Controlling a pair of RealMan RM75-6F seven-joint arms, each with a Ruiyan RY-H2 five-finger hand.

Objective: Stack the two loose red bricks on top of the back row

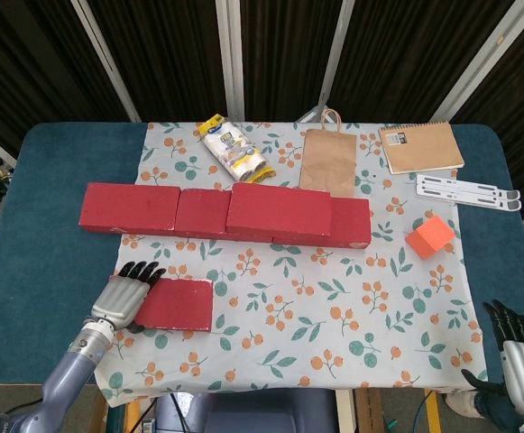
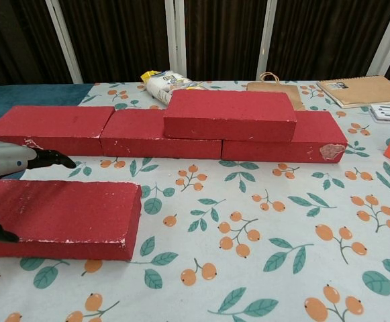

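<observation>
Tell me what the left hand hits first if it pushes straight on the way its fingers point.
Probably the back row. The left hand rests at the left end of the loose red brick, fingers pointing up-table toward the row's left part; only bare cloth shows between, though depth is uncertain.

Head view looks down over the table (image 1: 36, 216); chest view faces bricks (image 2: 229, 114) low, close.

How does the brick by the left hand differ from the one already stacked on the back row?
The loose brick lies flat on the tablecloth, near the front; the stacked brick sits raised on the back row. The left hand touches the loose brick's left end; nothing touches the stacked brick. Both are red, rectangular and similar in size.
</observation>
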